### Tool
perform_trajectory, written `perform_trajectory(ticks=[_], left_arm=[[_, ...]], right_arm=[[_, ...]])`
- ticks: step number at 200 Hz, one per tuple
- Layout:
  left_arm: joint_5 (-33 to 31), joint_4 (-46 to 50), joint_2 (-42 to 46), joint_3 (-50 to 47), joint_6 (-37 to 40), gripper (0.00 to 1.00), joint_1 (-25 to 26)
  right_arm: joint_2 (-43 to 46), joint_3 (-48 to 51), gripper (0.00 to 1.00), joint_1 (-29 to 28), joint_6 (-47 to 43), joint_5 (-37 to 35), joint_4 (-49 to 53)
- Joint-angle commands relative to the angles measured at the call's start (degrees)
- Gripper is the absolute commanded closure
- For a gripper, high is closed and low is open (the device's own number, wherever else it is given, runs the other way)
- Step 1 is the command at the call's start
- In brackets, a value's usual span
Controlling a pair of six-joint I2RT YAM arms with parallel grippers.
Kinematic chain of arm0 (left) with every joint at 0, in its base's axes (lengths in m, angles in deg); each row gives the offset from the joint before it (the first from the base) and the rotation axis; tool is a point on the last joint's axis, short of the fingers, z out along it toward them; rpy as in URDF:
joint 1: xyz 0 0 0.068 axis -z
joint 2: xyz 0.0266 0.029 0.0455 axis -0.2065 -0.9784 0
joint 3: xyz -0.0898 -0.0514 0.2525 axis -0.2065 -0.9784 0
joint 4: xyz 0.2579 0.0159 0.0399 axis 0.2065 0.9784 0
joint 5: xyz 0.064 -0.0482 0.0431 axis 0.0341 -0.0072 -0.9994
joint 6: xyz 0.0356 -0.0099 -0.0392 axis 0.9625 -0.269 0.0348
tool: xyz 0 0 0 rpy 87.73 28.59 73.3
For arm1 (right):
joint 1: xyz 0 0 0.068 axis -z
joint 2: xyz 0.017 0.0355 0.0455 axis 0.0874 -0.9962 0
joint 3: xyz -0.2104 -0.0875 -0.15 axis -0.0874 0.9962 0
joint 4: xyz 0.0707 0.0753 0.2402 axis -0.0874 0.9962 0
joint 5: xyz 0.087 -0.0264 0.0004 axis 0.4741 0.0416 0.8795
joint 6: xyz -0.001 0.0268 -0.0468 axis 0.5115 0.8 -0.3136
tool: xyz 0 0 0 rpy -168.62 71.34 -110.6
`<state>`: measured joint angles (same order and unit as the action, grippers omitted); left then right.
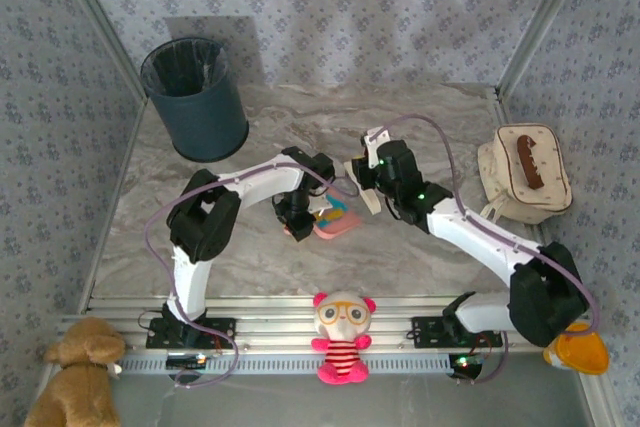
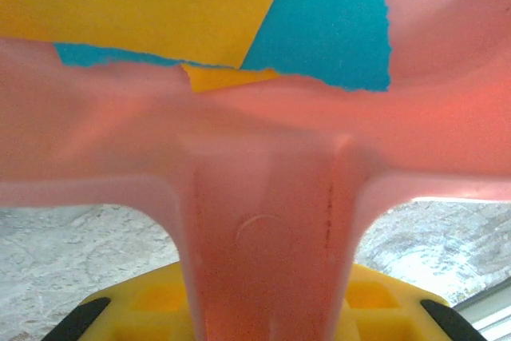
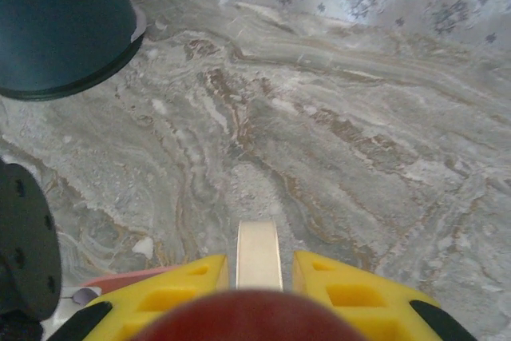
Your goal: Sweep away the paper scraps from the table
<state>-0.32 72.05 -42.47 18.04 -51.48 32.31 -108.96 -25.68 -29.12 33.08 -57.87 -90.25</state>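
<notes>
Left wrist view: we find the left gripper (image 2: 263,309) clamped on the pink dustpan (image 2: 263,197) handle, with paper scraps (image 2: 160,5) lying in the pan, mid-way across the table (image 2: 80,261). The right gripper (image 3: 259,265) clamps a cream handle (image 3: 259,245).

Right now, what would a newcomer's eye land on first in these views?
The pink dustpan at the centre of the top view, its handle gripped by the left claw, with orange and blue scraps lying in it. Just to its right, the right claw is shut on a cream brush. A dark bin stands at the far left.
</notes>
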Motion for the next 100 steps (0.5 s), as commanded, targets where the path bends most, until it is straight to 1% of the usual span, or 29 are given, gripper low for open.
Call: perform_trajectory(ticks=[1,34,78,100], left_arm=[[-0.1,-2.8,4.2,-1.3,-1.2,1.0,-0.8],[-0.5,-6.9,7.3,-2.4,-2.3,1.0,-2.1],[-0.7,-9.4,9.7,-2.1,-3.4,1.0,-3.8],[0.4,-10.2,10.9,-1.7,-3.9,1.0,-4.6]], right_arm=[[3.3,0.8,1.0,0.7,0.3,-4.4,-2.6],[6.0,2.9,1.0,2.4,2.8,-4.7,-2.2],[9.3,4.9,1.0,4.8,4.6,-5.5,0.2],[10.9,5.9,1.0,6.5,5.9,-5.5,0.9]])
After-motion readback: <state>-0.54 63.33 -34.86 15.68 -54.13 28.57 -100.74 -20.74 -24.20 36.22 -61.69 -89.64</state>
